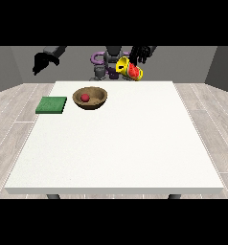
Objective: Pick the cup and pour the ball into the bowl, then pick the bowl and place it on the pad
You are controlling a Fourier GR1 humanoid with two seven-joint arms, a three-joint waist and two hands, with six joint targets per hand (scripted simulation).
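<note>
A brown wooden bowl [90, 98] stands on the white table [116, 143] at the back left, with a small red ball [85, 97] inside it. Just left of the bowl lies a flat green pad [51, 105]. A yellow cup [128, 68] with red showing on its outside is tilted on its side in the air above the table's far edge. The hand at the view's right [142, 53] is directly above the cup and right of it; whether it holds the cup is unclear. The hand at the view's left [41, 62] hangs raised beyond the table's back left corner, holding nothing.
The robot's torso [108, 64] stands behind the far edge, with a purple part beside it. The bowl and pad sit near the table's back left. A grey wooden floor surrounds the table.
</note>
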